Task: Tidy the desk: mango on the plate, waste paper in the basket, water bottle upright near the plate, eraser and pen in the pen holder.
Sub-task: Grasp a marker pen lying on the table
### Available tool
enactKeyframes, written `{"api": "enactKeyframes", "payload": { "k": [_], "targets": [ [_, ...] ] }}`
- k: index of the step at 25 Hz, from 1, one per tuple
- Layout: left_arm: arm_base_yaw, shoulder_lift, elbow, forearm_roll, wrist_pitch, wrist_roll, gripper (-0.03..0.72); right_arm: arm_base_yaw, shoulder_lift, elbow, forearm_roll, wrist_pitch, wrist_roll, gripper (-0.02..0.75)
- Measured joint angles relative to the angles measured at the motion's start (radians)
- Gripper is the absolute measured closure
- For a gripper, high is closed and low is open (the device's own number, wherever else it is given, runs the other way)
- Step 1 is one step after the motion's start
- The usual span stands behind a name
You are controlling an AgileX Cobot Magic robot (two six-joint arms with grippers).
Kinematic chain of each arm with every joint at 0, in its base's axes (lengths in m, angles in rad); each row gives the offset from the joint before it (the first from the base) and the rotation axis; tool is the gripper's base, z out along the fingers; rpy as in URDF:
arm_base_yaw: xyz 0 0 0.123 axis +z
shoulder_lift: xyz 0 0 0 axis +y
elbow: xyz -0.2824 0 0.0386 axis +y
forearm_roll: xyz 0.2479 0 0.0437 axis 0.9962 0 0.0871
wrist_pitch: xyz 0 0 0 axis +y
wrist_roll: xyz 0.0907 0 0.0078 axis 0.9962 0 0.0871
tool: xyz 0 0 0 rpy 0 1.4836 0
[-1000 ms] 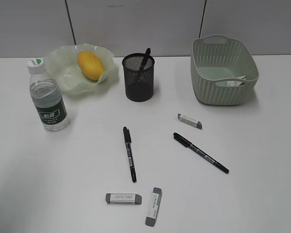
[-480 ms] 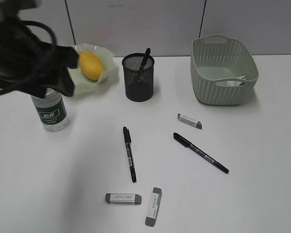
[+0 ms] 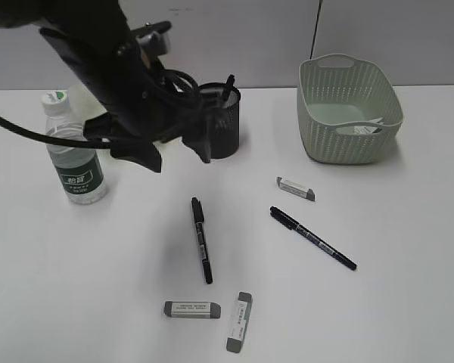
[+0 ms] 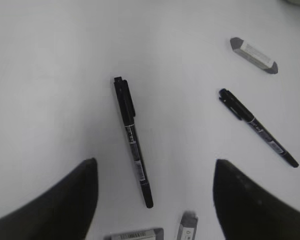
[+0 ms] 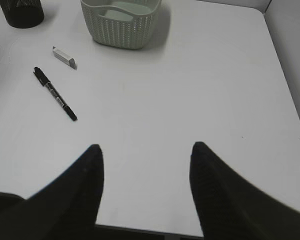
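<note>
Pens and erasers lie scattered on the desk (image 3: 408, 227) while our left gripper (image 3: 180, 153) hangs in the air above it with its jaws spread apart and nothing between them. In the exterior view the dark left arm (image 3: 113, 68) reaches in from the upper left and covers the spot behind the water bottle (image 3: 74, 155), so we can see little of the plate or the mango. That bottle stands upright at the left, white cap on top. Our arm also hides part of the pen holder (image 3: 228, 121), a black mesh cup with one pen standing in it. At the far right sits the basket (image 3: 349, 113), and a scrap of white waste paper (image 3: 365, 129) shows inside it. On the bare tabletop, the near pen (image 3: 202, 239) lies almost straight toward us in front of the holder, and the left wrist view looks down on it between the two fingers (image 4: 55, 205). A second pen (image 3: 312, 237) lies at a slant to its right, well apart from it. One eraser (image 3: 296, 188) rests between that pen and the basket. Two more erasers (image 3: 192, 309) lie near the front edge, one flat across and one angled beside it, just below the near pen's tip. Our right gripper (image 5: 146, 195) hovers over an open stretch of desk, fingers parted and holding nothing.
</note>
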Motion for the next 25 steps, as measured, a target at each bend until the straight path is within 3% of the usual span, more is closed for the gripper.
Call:
{"api": "enactKeyframes", "payload": {
  "k": [3, 6, 15, 25],
  "targets": [
    [0.000, 0.048, -0.019, -0.004, -0.015, 0.006, 0.070, 0.000, 0.000, 0.000, 0.000, 0.000, 0.000, 0.295],
    [0.000, 0.088, -0.023, -0.002, -0.061, -0.039, 0.064, 0.000, 0.000, 0.000, 0.000, 0.000, 0.001, 0.295],
    [-0.002, 0.232, -0.039, 0.000, -0.076, -0.060, 0.172, 0.000, 0.000, 0.000, 0.000, 0.000, 0.005, 0.307],
    [-0.002, 0.387, -0.262, 0.046, 0.066, -0.061, 0.214, 0.000, 0.000, 0.000, -0.001, 0.000, 0.020, 0.313]
  ]
}}
